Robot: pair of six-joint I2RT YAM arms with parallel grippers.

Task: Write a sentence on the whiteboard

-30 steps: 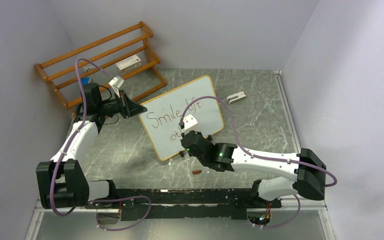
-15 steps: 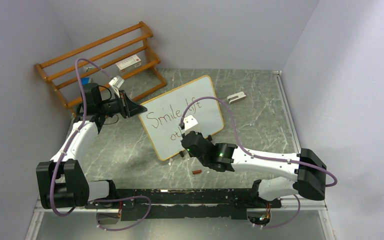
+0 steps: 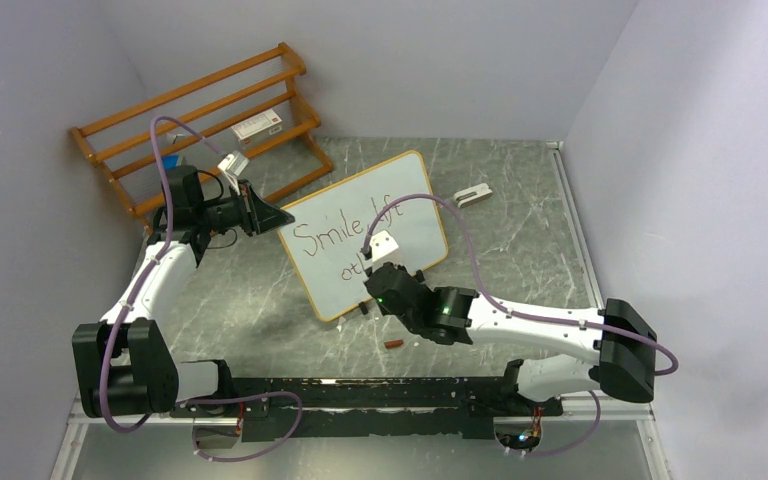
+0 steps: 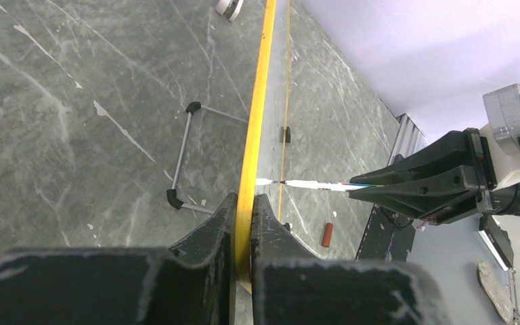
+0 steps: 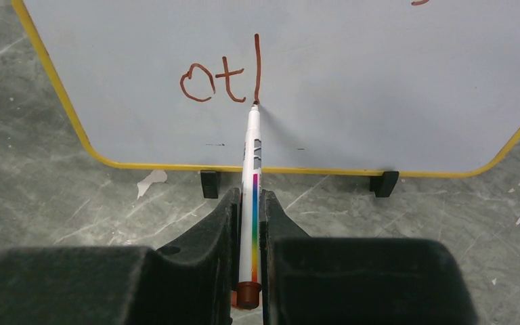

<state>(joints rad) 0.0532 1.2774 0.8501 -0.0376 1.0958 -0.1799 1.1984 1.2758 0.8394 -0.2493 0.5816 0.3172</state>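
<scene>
Shifted slightly, right gripper clamps marker at "otl" under "Smile, lift"; left gripper pinches whiteboard standing on grey marbled table.

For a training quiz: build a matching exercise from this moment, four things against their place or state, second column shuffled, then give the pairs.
Things
1. marker
2. whiteboard
3. small brown cylinder
4. wooden rack

Place or state
A. lying loose on the table, in front of the whiteboard
B. edge clamped in the left gripper
C. standing at the back left of the scene
D. tip on the whiteboard, held in the right gripper

Pairs: 1-D, 2-B, 3-A, 4-C
</scene>
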